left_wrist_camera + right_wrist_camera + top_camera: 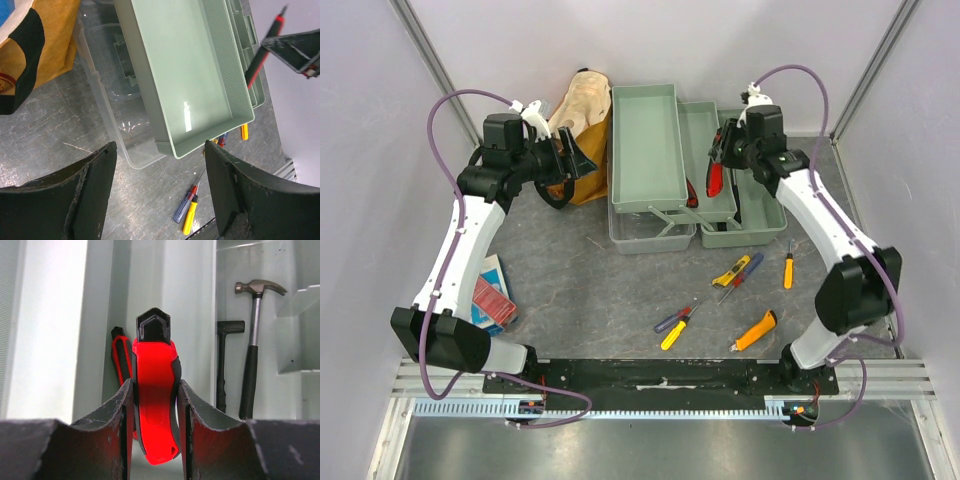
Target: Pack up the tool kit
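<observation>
One hammer point(253, 345), seen only in R-wrist view, R claw point(155, 385) clamps red tool point(154, 365), L claw point(160, 150) open nr tray point(190, 65)

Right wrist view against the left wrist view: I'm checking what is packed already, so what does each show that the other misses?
Only the right wrist shows the hammer and a black-handled tool lying in the toolbox. Only the left wrist shows the mustard bag, the clear bin and loose screwdrivers on the table. Both show the toolbox and the red-handled tool clamped in the right gripper.
</observation>
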{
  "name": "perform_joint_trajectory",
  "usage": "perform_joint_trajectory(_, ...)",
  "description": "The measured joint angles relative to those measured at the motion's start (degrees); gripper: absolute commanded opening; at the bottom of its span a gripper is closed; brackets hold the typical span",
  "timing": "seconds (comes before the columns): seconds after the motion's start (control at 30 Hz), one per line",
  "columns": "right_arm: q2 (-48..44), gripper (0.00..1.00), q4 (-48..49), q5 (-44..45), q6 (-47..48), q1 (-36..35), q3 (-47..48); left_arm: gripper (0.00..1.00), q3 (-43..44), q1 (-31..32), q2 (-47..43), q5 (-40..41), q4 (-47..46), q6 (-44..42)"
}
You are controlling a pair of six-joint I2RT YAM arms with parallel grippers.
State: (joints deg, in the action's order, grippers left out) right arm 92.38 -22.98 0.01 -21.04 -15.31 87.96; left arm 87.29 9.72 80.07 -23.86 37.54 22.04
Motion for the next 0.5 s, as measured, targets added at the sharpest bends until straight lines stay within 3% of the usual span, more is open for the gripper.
perform_joint_trajectory(0.5,17.46,0.00,3.30,-0.20,1.51,-2.12,7.30,0.77,0.00,0.00,0.42,-0.11,0.00,-0.02)
